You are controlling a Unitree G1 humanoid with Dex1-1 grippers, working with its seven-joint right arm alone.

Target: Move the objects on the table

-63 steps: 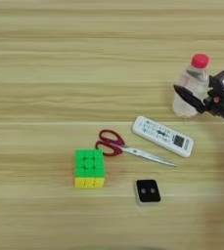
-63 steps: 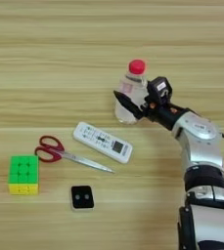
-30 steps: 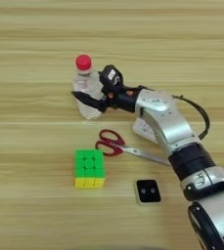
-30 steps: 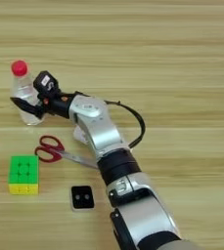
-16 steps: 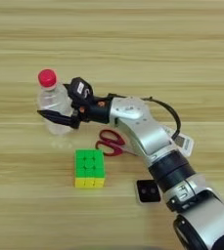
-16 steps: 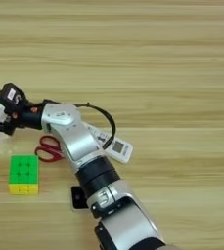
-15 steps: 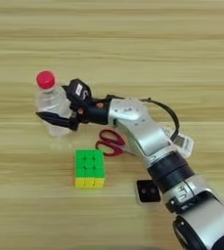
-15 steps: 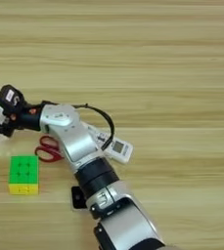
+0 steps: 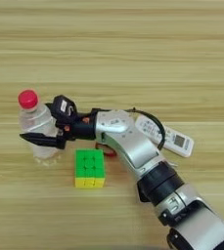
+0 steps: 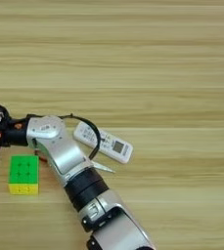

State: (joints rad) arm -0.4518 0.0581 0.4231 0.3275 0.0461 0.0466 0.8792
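While the bottle (image 9: 38, 128) hangs at the middle left of the frame, just above the table (image 9: 133, 49), the gripper (image 9: 41, 136) grasps it, one black finger (image 9: 40, 140) lying across its lower body. It looks clear and thin-walled, so I judge it light, smooth and easy to dent or tip; a hold low on the body, as here, seems safer than one near the red cap (image 9: 28, 98). Just right of it sits a green and yellow cube (image 9: 89, 168). The remote (image 9: 171, 138) lies at centre right, partly behind the forearm.

Only the left eye view shows the bottle and the fingers around it; the right eye view cuts them off at its left edge. That view, however, shows the steel tip of the scissors (image 10: 103, 167) poking out below the forearm.
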